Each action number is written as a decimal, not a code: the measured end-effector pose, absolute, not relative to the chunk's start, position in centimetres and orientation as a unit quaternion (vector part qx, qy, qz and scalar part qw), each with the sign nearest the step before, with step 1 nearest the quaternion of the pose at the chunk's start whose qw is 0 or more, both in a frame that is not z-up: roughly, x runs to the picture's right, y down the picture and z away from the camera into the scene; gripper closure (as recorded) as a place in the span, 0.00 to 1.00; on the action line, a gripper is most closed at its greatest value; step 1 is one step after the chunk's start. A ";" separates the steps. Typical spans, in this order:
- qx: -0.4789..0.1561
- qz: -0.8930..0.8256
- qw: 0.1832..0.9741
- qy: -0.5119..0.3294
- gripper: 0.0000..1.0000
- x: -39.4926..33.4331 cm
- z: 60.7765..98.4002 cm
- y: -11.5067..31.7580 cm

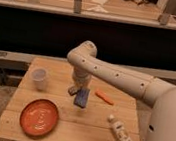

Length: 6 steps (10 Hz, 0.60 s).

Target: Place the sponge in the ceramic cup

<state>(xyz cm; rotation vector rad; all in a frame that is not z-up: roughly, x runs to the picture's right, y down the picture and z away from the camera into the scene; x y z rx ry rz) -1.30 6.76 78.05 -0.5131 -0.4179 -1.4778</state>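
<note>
1. Table: pale wood with visible grain, matt.
2. Ceramic cup: white, smooth, faint sheen.
3. Plate: orange, smooth, lightly glossy.
4. Sponge: blue face, soft-looking, matt.
5. Gripper: over the middle of the table, right of the ceramic cup, clamped on the sponge's upper end; grey, matt.
6. Arm: off-white hard shell, plastic-looking, smooth, low sheen.
7. Bottle: white, smooth, plastic-looking, with a printed label.
8. Stick: orange; material cannot be told.

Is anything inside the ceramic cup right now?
Nothing shows inside the ceramic cup; its near wall covers the bottom. The sponge hangs in the shut gripper over the middle of the table, apart from the cup.
</note>
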 end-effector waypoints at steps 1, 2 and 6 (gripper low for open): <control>-0.226 -0.664 0.688 -0.185 0.97 -2.2 78.1 6.3; -0.224 -0.669 0.684 -0.185 0.97 -3.2 78.2 6.2; -0.214 -0.687 0.672 -0.173 0.97 -4.7 78.5 5.1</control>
